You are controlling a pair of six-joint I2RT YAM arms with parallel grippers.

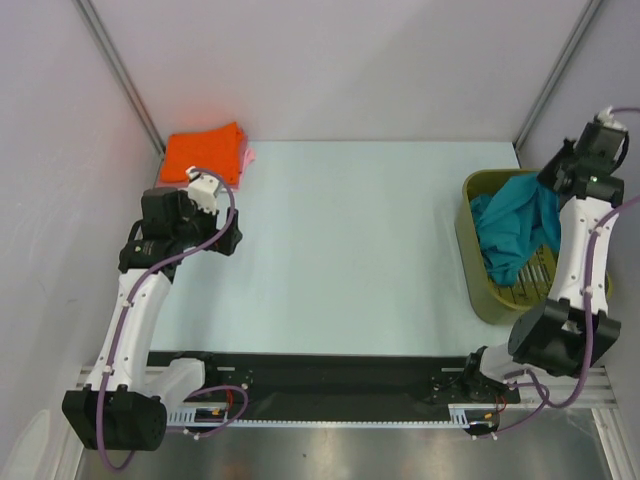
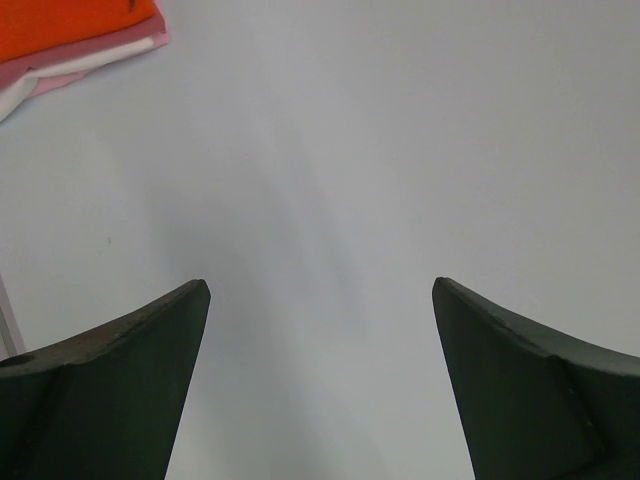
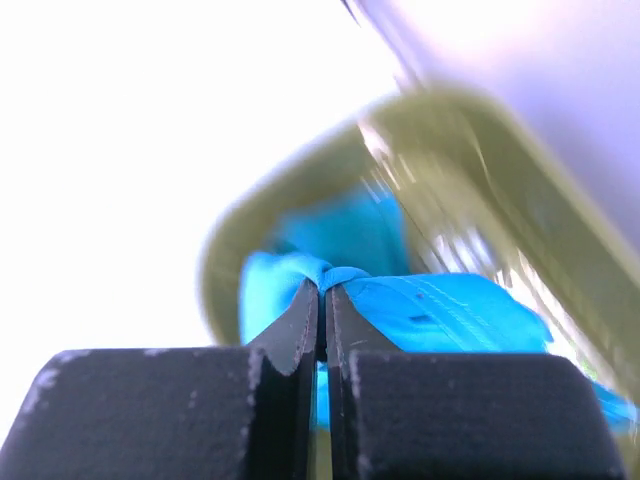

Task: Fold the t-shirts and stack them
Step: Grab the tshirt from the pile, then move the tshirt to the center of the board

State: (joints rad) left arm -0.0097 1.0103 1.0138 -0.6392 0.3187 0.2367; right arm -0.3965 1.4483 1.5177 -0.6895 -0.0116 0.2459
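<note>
A teal t-shirt (image 1: 512, 232) hangs crumpled over the olive-green basket (image 1: 478, 290) at the right. My right gripper (image 1: 548, 182) is shut on a bunch of the teal t-shirt (image 3: 440, 310), lifted above the basket (image 3: 480, 180). A folded orange t-shirt (image 1: 203, 153) lies at the far left on a pale pink one (image 1: 248, 160). In the left wrist view the orange shirt (image 2: 70, 20), the pink one (image 2: 90, 55) and a white one (image 2: 15, 95) show stacked. My left gripper (image 1: 232, 240) is open and empty above bare table (image 2: 320, 290).
The pale blue table (image 1: 340, 240) is walled by grey panels on three sides. A metal rail with the arm bases runs along the near edge (image 1: 340, 385). The basket sits at the table's right edge, close to the right wall.
</note>
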